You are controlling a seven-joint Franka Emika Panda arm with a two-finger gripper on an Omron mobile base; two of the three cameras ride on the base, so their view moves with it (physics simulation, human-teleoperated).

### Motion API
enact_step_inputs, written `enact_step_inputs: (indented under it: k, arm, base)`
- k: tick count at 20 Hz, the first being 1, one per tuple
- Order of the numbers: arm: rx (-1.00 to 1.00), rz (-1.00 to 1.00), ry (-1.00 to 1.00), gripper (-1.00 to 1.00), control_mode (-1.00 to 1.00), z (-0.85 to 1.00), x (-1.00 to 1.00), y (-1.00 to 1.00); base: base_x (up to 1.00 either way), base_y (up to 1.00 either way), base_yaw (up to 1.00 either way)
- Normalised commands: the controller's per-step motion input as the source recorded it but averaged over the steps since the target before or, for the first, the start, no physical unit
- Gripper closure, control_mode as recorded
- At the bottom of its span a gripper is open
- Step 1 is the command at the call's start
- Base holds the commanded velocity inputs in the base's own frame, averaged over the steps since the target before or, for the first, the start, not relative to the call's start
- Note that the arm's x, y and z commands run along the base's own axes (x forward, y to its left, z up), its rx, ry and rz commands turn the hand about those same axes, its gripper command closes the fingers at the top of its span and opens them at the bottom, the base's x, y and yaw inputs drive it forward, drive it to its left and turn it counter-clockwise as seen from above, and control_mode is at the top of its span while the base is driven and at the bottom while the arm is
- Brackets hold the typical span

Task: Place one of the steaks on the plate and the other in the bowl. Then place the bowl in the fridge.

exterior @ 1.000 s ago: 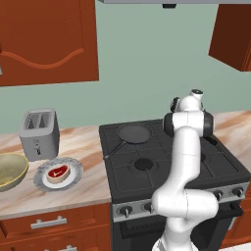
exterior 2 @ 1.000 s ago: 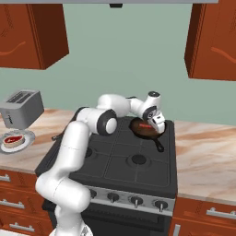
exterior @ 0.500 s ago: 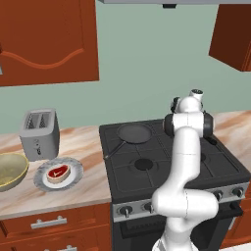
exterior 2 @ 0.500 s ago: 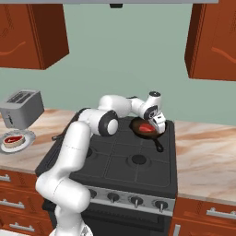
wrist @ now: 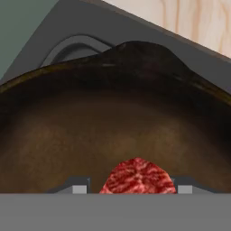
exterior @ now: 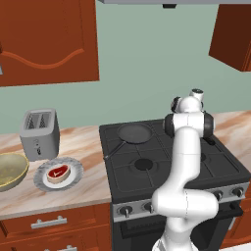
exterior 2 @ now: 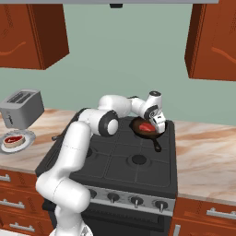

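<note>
Gripper [exterior 2: 159,123] was lowered into pan [exterior 2: 148,130], fingers spread either side of second steak [wrist: 137,177], no pinch confirmed. Meat judged soft, slick; grip best taken across narrow middle.

Since the earlier pictures, the gripper [exterior 2: 156,123] has stayed at about the same height in the dark frying pan [exterior 2: 146,128] on the stove's back right burner, and its jaws have drawn in around the steak [wrist: 137,177] lying there.
</note>
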Motion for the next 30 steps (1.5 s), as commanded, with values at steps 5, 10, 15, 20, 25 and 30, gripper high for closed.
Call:
enact_step_inputs:
  k: [5,10,15,20,25,30]
  arm:
    - [0.00,-0.07,-0.01,1.00,-1.00,0.00,-0.30,0.00]
    - [0.02,-0.05,0.00,1.00,-1.00,0.36,-0.18,0.00]
    - [0.02,-0.01,-0.01,1.00,-1.00,0.59,-0.33,0.02]
    - [0.00,0.00,-0.05,1.00,-1.00,0.72,-0.81,0.27]
    - [-0.02,0.01,0.00,1.00,-1.00,0.68,-1.00,0.86]
    - [-0.05,0.05,0.00,1.00,-1.00,0.65,-1.00,0.99]
  base:
    - [0.00,0.00,0.00]
    - [0.00,0.00,0.00]
    - [0.00,0.00,0.00]
    - [0.00,0.00,0.00]
    - [0.00,0.00,0.00]
    - [0.00,0.00,0.00]
